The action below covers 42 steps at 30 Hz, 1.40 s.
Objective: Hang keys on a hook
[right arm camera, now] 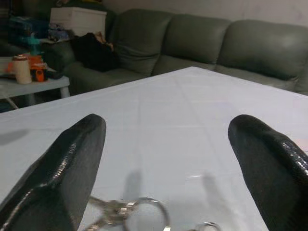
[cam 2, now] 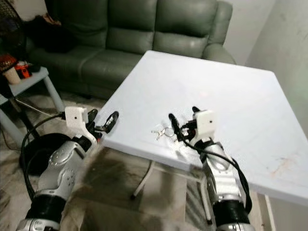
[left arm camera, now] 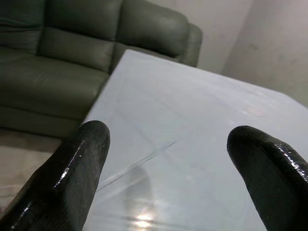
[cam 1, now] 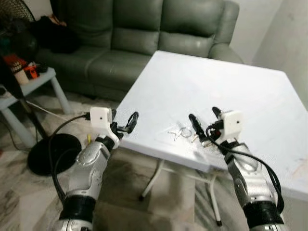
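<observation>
A bunch of keys on metal rings lies near the front edge of the white table; the keys also show in the right wrist view, low between the fingers. My right gripper is open just to the right of the keys, raised well above the table. My left gripper is open at the table's front left corner, off the edge, with nothing between its fingers. No hook can be made out.
A grey-green sofa stands behind the table. A small side table with clutter sits at the far left, and a black round stand base with a cable lies on the floor beside my left arm. The table's metal legs stand below.
</observation>
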Tool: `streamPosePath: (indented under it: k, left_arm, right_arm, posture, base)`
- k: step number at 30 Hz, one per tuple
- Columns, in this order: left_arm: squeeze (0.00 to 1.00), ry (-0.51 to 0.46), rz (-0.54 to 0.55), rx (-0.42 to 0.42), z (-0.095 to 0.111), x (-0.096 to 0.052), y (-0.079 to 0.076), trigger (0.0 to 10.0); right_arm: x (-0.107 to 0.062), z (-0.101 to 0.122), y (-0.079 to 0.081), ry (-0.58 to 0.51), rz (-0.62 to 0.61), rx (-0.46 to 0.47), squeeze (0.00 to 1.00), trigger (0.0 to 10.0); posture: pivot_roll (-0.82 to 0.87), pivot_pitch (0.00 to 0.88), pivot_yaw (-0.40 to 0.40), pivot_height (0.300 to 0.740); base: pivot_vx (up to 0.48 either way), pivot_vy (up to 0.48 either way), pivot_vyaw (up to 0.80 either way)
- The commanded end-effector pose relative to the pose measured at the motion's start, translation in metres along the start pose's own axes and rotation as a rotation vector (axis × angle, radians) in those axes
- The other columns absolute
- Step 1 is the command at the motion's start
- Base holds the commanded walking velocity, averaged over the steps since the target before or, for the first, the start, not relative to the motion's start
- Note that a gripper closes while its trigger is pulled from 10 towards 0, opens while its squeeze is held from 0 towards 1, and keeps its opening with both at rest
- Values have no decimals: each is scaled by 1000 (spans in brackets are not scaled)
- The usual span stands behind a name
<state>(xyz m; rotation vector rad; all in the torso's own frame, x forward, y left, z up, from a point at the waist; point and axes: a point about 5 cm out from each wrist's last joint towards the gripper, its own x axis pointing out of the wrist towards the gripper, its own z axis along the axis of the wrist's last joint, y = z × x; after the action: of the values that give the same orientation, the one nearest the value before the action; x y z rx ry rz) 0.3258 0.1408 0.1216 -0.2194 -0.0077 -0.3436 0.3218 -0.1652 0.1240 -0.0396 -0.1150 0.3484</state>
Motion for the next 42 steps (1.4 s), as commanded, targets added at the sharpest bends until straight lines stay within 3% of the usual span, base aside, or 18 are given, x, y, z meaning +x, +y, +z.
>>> streamPosePath:
  k: [1,13,21,28,35,42]
  left_arm:
    - [0,3,-1,6,0,-2,0,10000]
    - [0,7,-39,24,-4,-2,-11,10000]
    - [0,3,-40,22,-4,-3,-13,10000]
    - [0,-17,-81,72,-1,-4,-19,10000]
    - [0,-36,-94,37,0,-4,-21,10000]
    - [0,-22,-39,30,-1,-2,-18,10000]
  right_arm:
    - [1,4,-2,-10,4,-4,0,10000]
    - [2,3,-6,11,15,12,0,10000]
    - [3,2,-5,22,18,5,0,10000]
    - [3,3,-7,24,18,2,0,10000]
    - [2,3,-6,23,22,1,0,10000]
    - [2,4,-8,27,24,0,0,10000]
  posture:
    - [-42,0,-36,740]
    - [-34,0,-41,740]
    - [-33,0,-41,740]
    - [-34,0,-43,740]
    - [-36,0,-44,740]
    - [-36,0,-50,740]
  base:
    - [0,0,0]
    - [0,0,0]
    - [0,0,-712]
    - [0,0,-709]
    - [0,-403,-712]
    - [0,0,-712]
